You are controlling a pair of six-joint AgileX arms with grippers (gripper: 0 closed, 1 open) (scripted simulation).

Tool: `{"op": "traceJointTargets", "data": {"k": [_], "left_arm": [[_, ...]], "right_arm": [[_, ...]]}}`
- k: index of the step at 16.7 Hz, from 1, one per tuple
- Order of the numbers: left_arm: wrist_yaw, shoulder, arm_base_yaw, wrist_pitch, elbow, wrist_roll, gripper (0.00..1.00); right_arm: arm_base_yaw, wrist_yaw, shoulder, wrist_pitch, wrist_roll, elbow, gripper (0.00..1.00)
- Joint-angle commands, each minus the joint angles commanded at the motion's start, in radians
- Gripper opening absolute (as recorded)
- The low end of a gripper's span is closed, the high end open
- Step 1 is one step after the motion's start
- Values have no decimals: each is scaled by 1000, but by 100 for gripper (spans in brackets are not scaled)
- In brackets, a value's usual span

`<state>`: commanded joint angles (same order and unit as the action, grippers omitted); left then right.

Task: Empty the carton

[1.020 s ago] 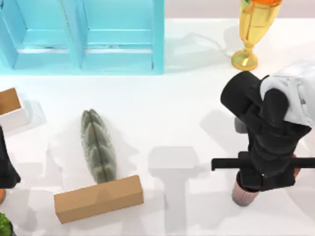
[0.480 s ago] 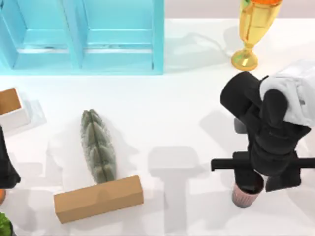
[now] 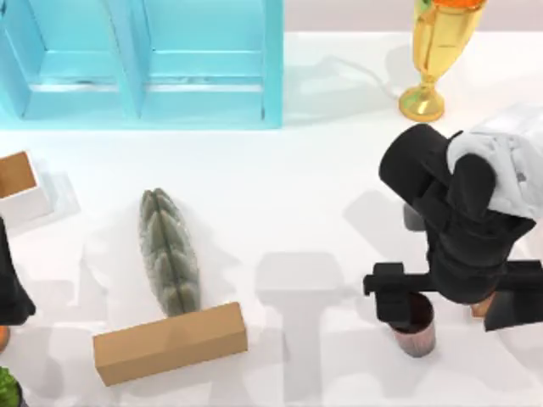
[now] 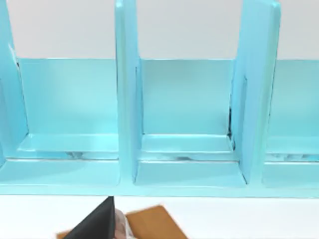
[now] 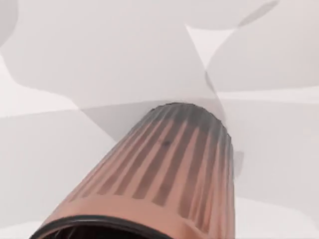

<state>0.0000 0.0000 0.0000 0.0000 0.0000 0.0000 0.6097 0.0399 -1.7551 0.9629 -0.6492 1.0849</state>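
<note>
I'm working at a rendered tabletop: a plain white table (image 3: 280, 212) under my arms, a turquoise shelf unit (image 3: 140, 59) and a golden trophy cup (image 3: 434, 51) sitting beyond my grippers.

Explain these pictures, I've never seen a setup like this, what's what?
It's two robot arms at a white table. One picture looks down from above; the others come from cameras on each wrist. The right tool hangs open above a ribbed pink cup; the reddish-brown bit beside it is likely the carton. The left tool sits parked at the left edge. Also there: a blue shelf, a tan box, a green ridged object, a gold goblet, a small white box.
</note>
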Motion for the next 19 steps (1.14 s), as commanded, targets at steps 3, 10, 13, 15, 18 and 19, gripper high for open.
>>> {"op": "traceJointTargets", "data": {"k": [3,10,13,15,18,19], "left_arm": [[0,0,0,0,0,0,100],[0,0,0,0,0,0,100],[0,0,0,0,0,0,100],[0,0,0,0,0,0,100],[0,0,0,0,0,0,100],[0,0,0,0,0,0,100]], "right_arm": [[0,0,0,0,0,0,100],[0,0,13,75,-1,68,100],[-1,0,42,232,1,176,100],[-3,0,64,329,2,247,100],[-5,0,88,394,5,306,100],[-6,0,88,395,6,308,100]]}}
